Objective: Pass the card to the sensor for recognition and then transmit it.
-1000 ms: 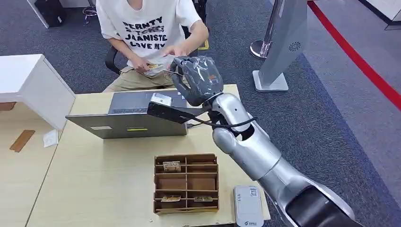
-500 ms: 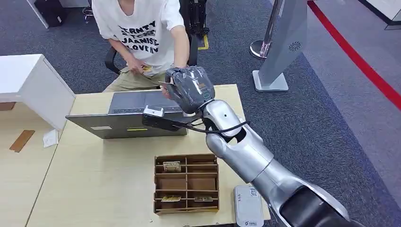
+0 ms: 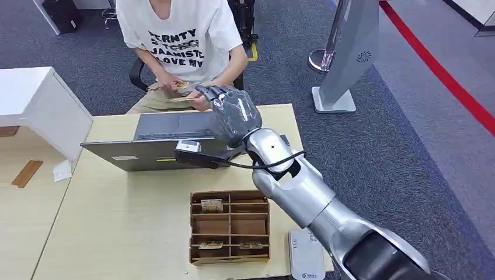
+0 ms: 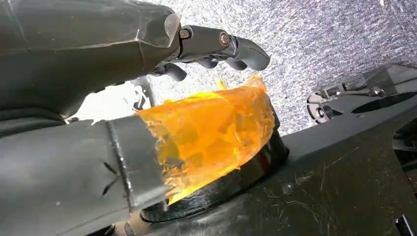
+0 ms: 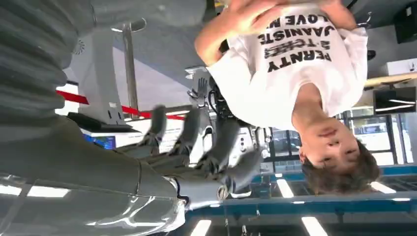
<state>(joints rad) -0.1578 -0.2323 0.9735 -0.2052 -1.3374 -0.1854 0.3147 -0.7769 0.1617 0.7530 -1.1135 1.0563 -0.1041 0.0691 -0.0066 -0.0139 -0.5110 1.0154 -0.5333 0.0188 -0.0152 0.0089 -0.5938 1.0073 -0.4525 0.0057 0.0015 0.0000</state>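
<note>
Grey plastic-wrapped right robot hand [image 3: 233, 111] empty, flat card [image 3: 182, 99] in person's hands [image 3: 198, 102]

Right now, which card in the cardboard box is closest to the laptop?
The card in the box's far-left slot, alone in the row nearest the laptop. The other two cards lie side by side in the near row.
</note>
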